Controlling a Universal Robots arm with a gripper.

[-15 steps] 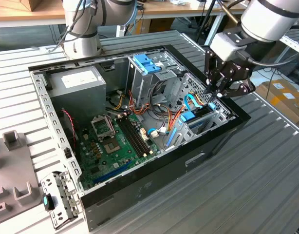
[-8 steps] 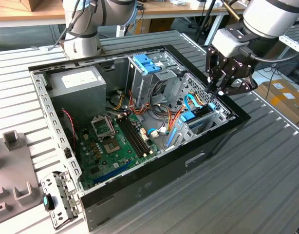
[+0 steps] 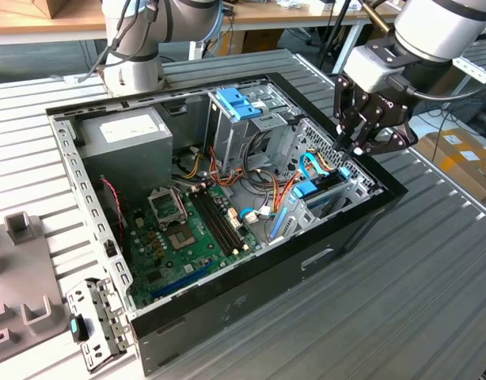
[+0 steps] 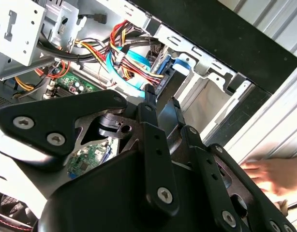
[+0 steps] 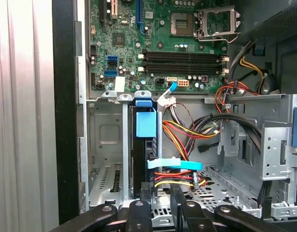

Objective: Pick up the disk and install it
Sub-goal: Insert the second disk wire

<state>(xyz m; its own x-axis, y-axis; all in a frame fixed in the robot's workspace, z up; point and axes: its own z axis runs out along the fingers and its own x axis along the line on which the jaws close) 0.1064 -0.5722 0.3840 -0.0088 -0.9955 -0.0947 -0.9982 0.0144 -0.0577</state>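
A ribbed grey metal table [image 3: 433, 261] is carrying an open black computer case [image 3: 251, 305], lying on its side, with wooden benches and cardboard boxes standing in the room behind it. Inside the case a green motherboard [image 3: 187, 229] is lying flat, studded with black memory slots and a bare square socket, beside a dull grey power supply [image 3: 120, 131] and a tall perforated steel drive cage [image 3: 259, 119] that is wearing a wide blue plastic bracket [image 3: 239, 101]. Bundles of red, yellow and orange wires [image 5: 187, 133] are looping across the gap between them. The disk [image 5: 144, 145] is sitting on edge in the sheet-metal bay [image 5: 107, 145] at the case's corner on the exterior view's right, its dark body showing below a bright blue carrier tab, with a thin blue cable [image 5: 175, 164] crossing just in front of it. The black gripper [image 3: 355, 149] is hanging directly above that bay, its slim fingers [image 5: 145, 193] standing slightly apart and clamped on nothing, their tips reaching down just beside the disk's edge. In the second wrist view a blurred hand [image 4: 274, 176] is resting on the table outside the case.
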